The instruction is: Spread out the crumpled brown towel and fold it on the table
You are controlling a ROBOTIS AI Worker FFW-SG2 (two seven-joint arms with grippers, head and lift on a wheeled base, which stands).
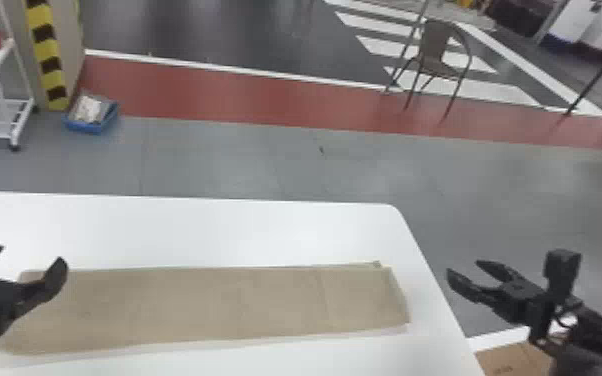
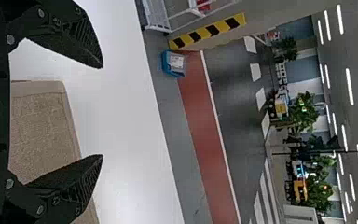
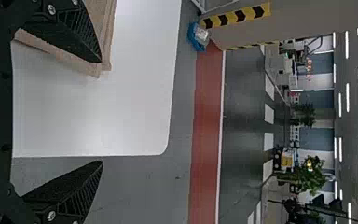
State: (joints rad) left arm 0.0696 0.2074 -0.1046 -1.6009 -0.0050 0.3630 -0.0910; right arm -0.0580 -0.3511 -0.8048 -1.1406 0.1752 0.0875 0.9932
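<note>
"Currently, where does the brown towel [image 1: 190, 305] lie?"

"On the table [image 1: 215, 225], as a flat strip. Its long axis runs left to right, and its short ends face left and right."

"State the condition of each end effector."

"The left gripper [image 2: 101, 111] is wide open and holds nothing. The right gripper [image 3: 100, 112] is likewise wide open and empty."

"Which unit is nearer the work?"

"The left. In the head view it overlaps the towel's left end, so the cloth extends to its right. The right gripper appears beyond the table's right edge, with the towel to its left. If the next fold brings one short end over, the left unit probably needs the shorter approach; the right must first move left."

"Note any obscured areas."

"The left gripper covers part of the left end in the head view. Contact there cannot be confirmed. Layers show at the near edge and the far right corner, but their number cannot be determined. Verify alignment before gripping; a pinch could miss a lower layer."
</note>
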